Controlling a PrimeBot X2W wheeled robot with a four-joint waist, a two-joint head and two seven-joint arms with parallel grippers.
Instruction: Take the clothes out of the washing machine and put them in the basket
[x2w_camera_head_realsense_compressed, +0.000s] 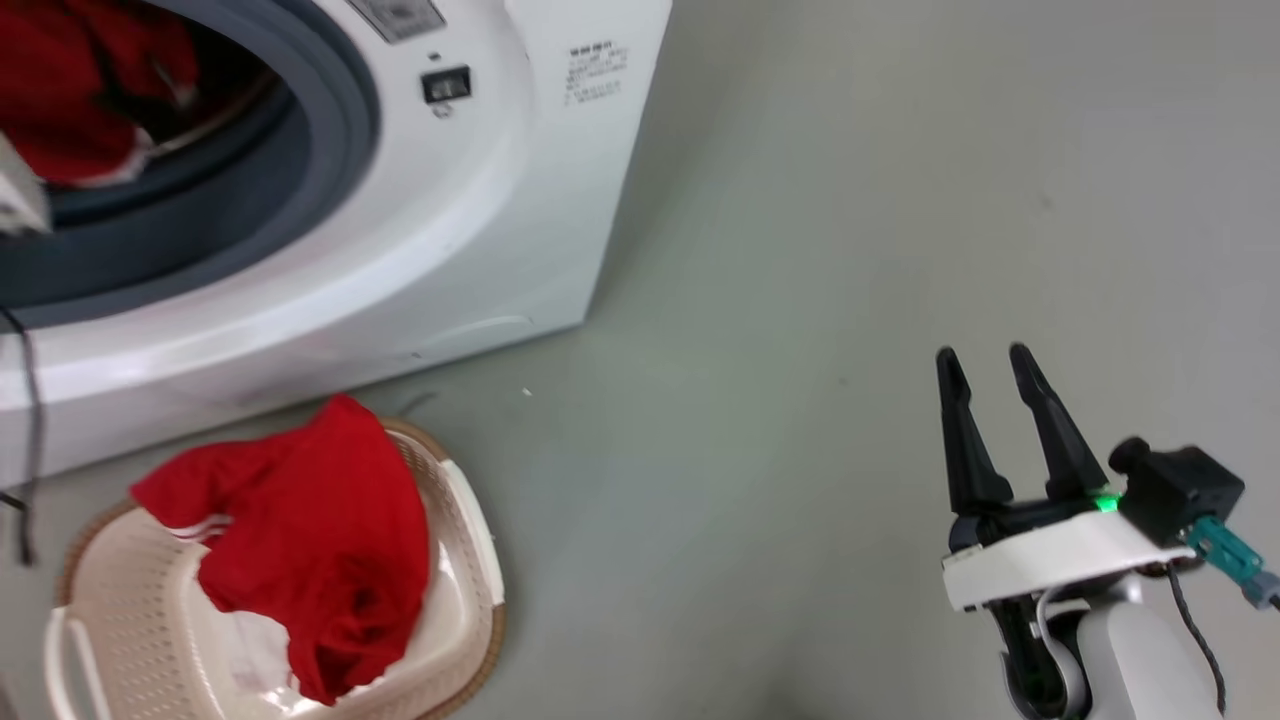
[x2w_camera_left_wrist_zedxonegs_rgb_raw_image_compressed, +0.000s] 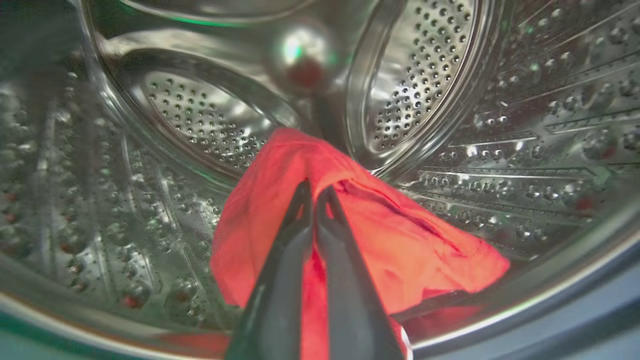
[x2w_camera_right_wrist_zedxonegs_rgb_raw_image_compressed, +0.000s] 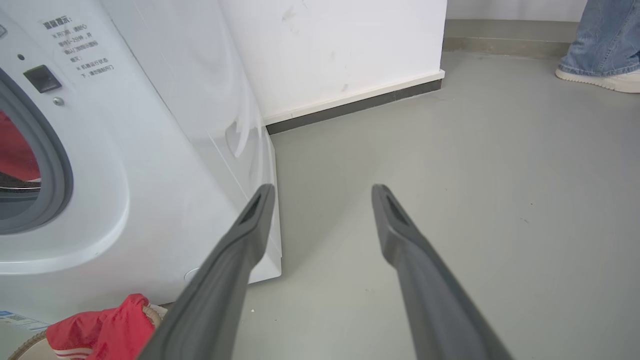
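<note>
Head view, from the left: the machine (x2w_camera_head_realsense_compressed: 480, 200) has its porthole open, and red clothes (x2w_camera_head_realsense_compressed: 70, 100) show inside at the upper left. Below it, on the floor (x2w_camera_head_realsense_compressed: 800, 300) just in front, sits the basket (x2w_camera_head_realsense_compressed: 100, 620). A striped garment (x2w_camera_head_realsense_compressed: 310, 540) lies in the basket, draped over the far rim, with bare plastic around it, so there is room for more. Far right, the right hand (x2w_camera_head_realsense_compressed: 983, 353) hangs over bare floor, its fingers spread and empty, well apart from both containers.

Left wrist view, inside the steel drum (x2w_camera_left_wrist_zedxonegs_rgb_raw_image_compressed: 425, 75): the left hand (x2w_camera_left_wrist_zedxonegs_rgb_raw_image_compressed: 315, 189) is pinched tight on a garment (x2w_camera_left_wrist_zedxonegs_rgb_raw_image_compressed: 400, 240). The fabric peaks at the fingertips and falls away on both sides toward the drum's lower wall and lip. No other cloth shows in the part of the drum that is visible.

Right wrist view: a person's foot (x2w_camera_right_wrist_zedxonegs_rgb_raw_image_compressed: 600, 77) stands at the top right, far from the work.

The step in hand looks like the pull-out. The catch seems made, but the garment is not yet out of the machine. Next, the left arm likely needs to draw straight back through the porthole with its grip kept, lifting enough that the trailing cloth clears the lip. It can then lower over the basket before letting go.
</note>
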